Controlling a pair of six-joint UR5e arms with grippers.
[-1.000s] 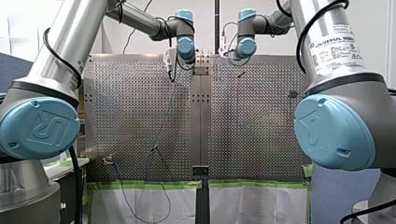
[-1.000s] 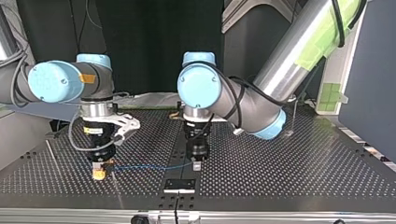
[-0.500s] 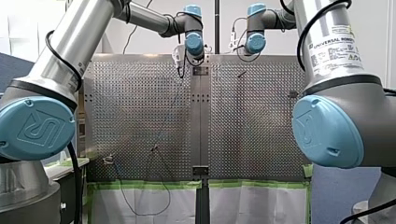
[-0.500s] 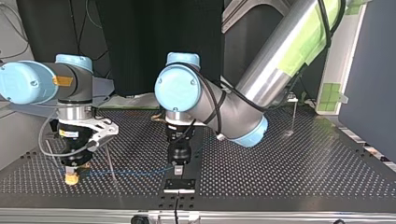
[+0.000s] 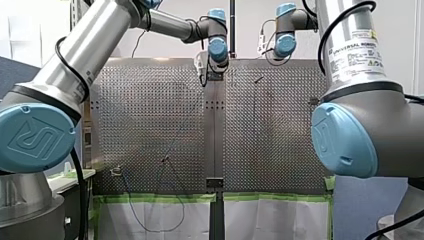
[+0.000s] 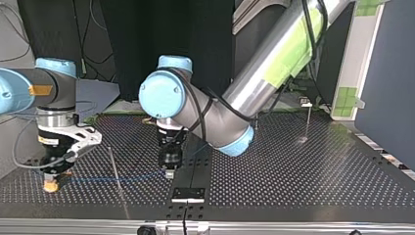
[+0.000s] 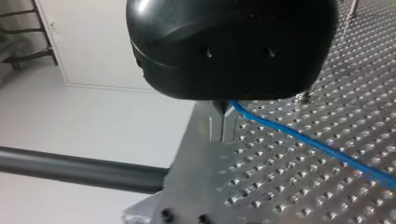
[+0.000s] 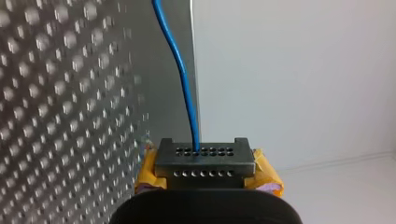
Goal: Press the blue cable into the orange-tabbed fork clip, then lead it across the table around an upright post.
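While wrist views show my left end effector [image 7: 223,108] and right end effector [image 8: 198,151] clamping one blue cable [image 8: 183,79], top view adds two posts [image 6: 112,164] [image 6: 307,120].

A thin upright post [image 6: 112,164] stands on the perforated table [image 6: 303,186], seen from across it. Just left of the post, our right gripper [image 6: 50,186], yellow at its tips, points straight down at the table. Right of the post, our left gripper [image 6: 169,174], black, also points down, hanging from a grey arm partly wrapped in green tape. A thin blue cable [image 6: 142,177] runs low from one gripper to the other and crosses the post near its foot; we cannot tell which side it passes. Right of the post, nearer the camera, lies a small black plate [image 6: 187,194]. Far right stands a second post [image 6: 308,120].
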